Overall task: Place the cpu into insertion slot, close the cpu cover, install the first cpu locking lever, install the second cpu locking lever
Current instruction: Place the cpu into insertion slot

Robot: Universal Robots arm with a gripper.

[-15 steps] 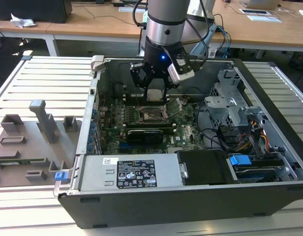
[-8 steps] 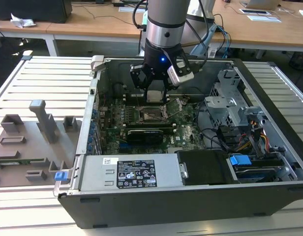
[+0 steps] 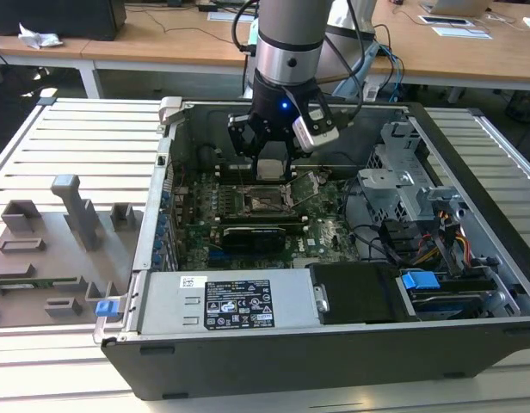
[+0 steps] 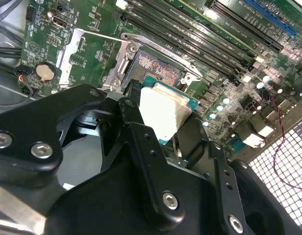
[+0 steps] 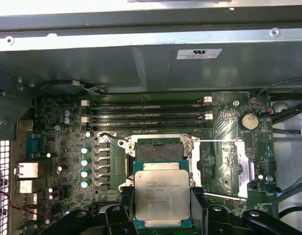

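My gripper (image 3: 272, 168) is shut on the cpu (image 5: 162, 196), a flat silver-topped square chip held by two opposite edges between black fingers (image 5: 199, 208). The chip hangs a little above the motherboard, just short of the insertion slot (image 5: 160, 149), a square black socket with a metal rim that lies bare. In the second wrist view the cpu (image 4: 163, 115) hovers near the edge of the insertion slot (image 4: 158, 68). The cpu cover (image 5: 238, 169), a thin silver frame, is swung open beside the socket. The thin wire locking levers (image 5: 222, 141) stand released along it.
The motherboard sits deep in an open computer case (image 3: 162, 215) with tall walls. Long black memory slots (image 5: 148, 115) run beside the socket. A power supply (image 3: 226, 305) and a drive cage (image 3: 403, 185) crowd the case. Grey fixtures (image 3: 76, 215) stand on the table at the exterior view's left.
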